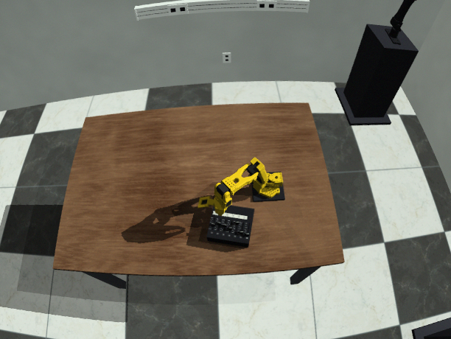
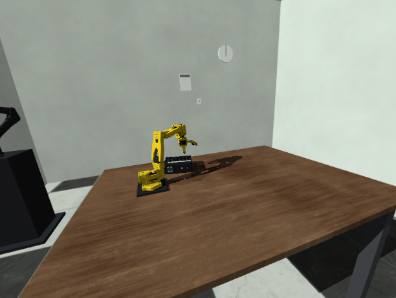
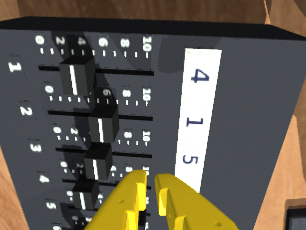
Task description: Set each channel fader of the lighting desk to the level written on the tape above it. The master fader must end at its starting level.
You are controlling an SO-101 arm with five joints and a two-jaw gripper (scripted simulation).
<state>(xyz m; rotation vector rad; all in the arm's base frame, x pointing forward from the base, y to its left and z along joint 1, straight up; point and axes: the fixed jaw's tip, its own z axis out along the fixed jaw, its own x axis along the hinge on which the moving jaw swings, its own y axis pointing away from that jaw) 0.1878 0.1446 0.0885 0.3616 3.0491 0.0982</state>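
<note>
The lighting desk is a black box with rows of black fader knobs. Its white tape reads 4, 1 and 5 for channels 1 to 3; later figures are hidden by my fingers. In the wrist view, the channel 1 knob stands near 3 to 4, the channel 2 knob near 5 to 6, the channel 3 knob near 5 and the channel 4 knob near 3. The master fader cannot be made out. My gripper is slightly open and empty, above the desk's tape side.
The arm's base stands on the wooden table, close to the desk's tape side. A black pedestal stands on the floor beyond the table.
</note>
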